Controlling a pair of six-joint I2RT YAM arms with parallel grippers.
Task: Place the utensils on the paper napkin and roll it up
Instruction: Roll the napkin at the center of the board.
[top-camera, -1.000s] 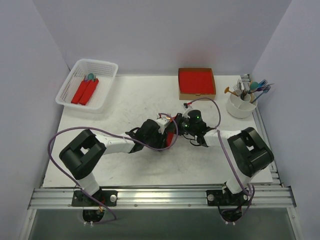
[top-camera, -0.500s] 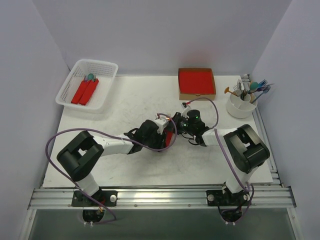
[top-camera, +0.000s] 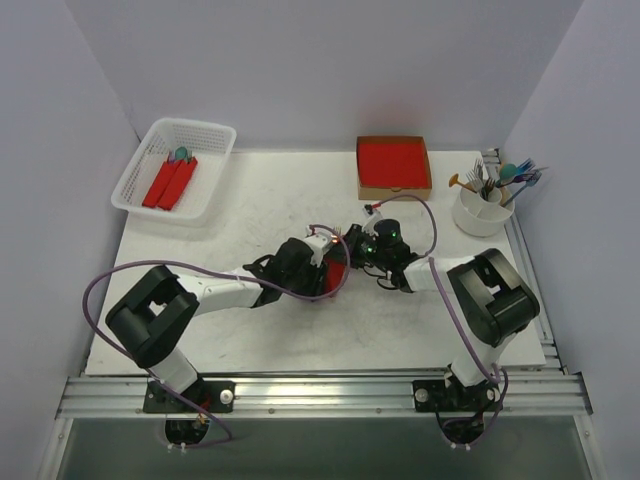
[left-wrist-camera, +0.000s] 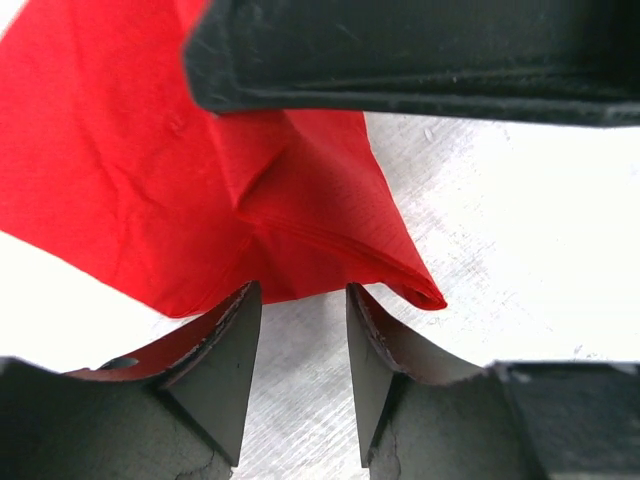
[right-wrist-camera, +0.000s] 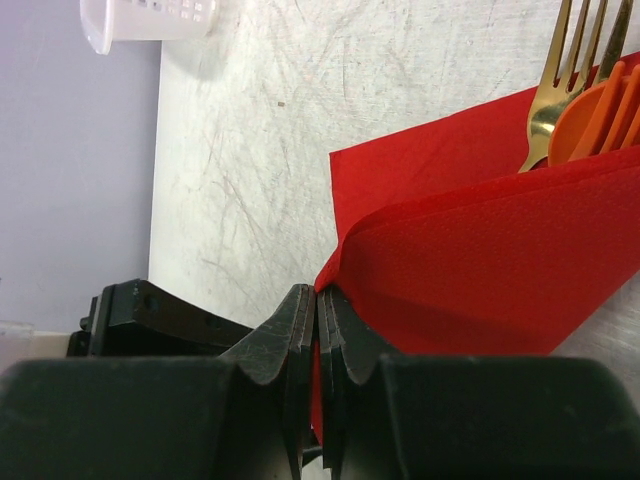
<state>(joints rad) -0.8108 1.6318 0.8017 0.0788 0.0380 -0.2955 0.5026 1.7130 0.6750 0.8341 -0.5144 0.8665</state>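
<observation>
The red paper napkin lies at the table's middle, folded over the utensils. In the right wrist view a gold fork and an orange utensil stick out from under the napkin's fold. My right gripper is shut on the near corner of that fold, with red paper showing between the jaws; it also shows in the top view. My left gripper is open, with bare table between its fingers and the napkin's edge just ahead of the tips. It shows in the top view, facing the right gripper.
A white basket at the back left holds red rolls. A brown cardboard box with a red stack is at the back centre. A white cup with several utensils stands at the right edge.
Both grippers have shifted slightly left, the left arm drawing back. The napkin stays between them, and more of it shows from above.
</observation>
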